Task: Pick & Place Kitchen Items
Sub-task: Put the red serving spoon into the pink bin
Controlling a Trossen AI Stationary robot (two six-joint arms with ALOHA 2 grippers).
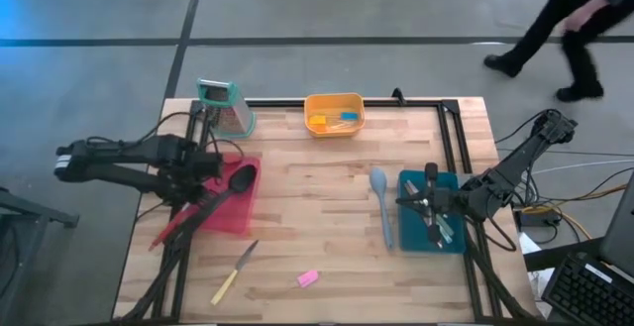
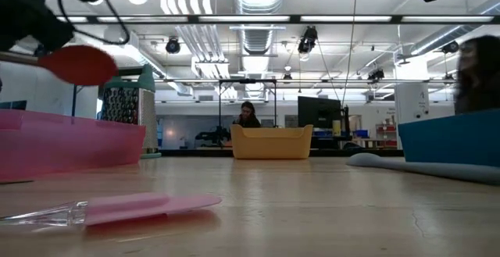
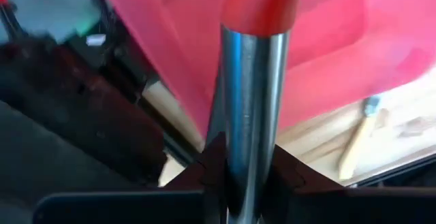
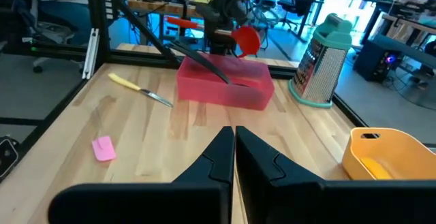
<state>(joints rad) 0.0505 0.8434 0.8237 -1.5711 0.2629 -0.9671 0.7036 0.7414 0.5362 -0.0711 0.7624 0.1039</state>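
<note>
The left gripper, clamped on the red spoon's metal handle, hovers over the pink bin, handle angled across it.

Left hand clamped tight; right hand closed, empty.
</note>
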